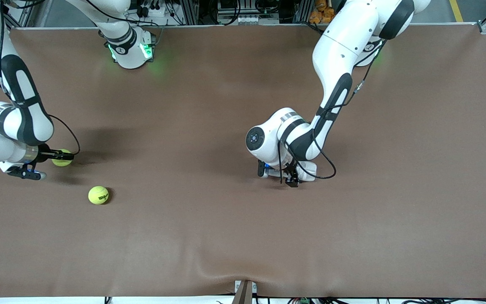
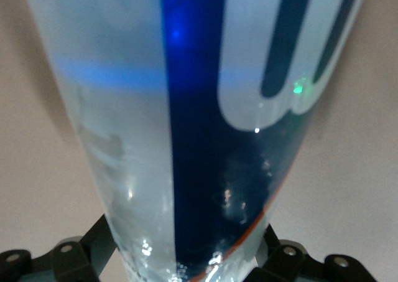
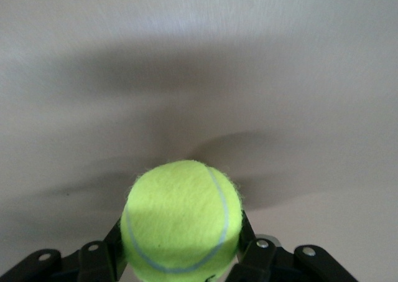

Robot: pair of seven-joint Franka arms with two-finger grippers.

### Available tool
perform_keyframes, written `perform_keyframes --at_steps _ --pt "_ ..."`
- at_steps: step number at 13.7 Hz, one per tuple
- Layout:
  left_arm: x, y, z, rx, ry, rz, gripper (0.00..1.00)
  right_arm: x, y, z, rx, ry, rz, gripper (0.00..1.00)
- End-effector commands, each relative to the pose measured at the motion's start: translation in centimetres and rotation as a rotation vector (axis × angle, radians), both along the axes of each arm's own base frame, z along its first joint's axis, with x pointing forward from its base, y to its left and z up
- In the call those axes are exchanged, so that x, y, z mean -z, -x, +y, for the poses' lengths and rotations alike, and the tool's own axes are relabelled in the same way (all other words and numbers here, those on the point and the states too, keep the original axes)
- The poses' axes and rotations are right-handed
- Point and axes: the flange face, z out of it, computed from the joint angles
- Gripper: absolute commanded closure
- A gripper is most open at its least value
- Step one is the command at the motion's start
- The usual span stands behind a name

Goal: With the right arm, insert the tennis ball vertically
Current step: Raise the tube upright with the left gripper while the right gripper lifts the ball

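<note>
Right gripper (image 1: 62,157) pinches a tennis ball (image 3: 181,218).
Left gripper (image 1: 292,177) is open around a clear can (image 2: 186,126) (second ball (image 1: 98,195) at 9 o'clock).

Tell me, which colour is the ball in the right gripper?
Yellow-green with a pale curved seam; the tennis ball shows best in the right wrist view.

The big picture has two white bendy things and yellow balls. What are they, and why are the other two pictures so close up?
Those are two robot arms at a brown table, filmed from above. The close-ups come from small cameras on their wrists. The right gripper has shut on a tennis ball at the right arm's end. A second tennis ball lies loose, nearer the front camera. The left gripper is down around a clear tube with blue print, near the table's middle.
</note>
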Motion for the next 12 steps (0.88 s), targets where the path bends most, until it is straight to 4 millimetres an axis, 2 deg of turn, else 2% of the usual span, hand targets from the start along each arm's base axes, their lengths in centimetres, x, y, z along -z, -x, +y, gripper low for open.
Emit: perform_keyframes --at_steps 1,4,5,9,12 --pt "0.0 -0.2 -0.2 -0.010 0.013 -0.004 0.21 -2.2 -1.2 -1.0 -0.050 -0.025 -0.024 0.34" --pt "0.0 -0.2 -0.3 -0.009 0.013 -0.004 0.31 -6.7 -3.3 -2.2 -0.092 -0.044 -0.006 0.34" --pt "0.0 -0.2 -0.3 -0.009 0.013 -0.004 0.31 -7.7 -3.7 -2.6 -0.100 -0.050 -0.001 0.34" --pt "-0.3 -0.1 -0.5 -0.005 0.017 -0.007 0.30 -9.0 -4.2 -2.7 -0.106 -0.054 0.002 0.33" --pt "-2.3 -0.3 -1.3 -0.002 0.046 -0.027 0.29 -10.7 -4.7 -2.4 -0.108 -0.068 0.035 0.33"
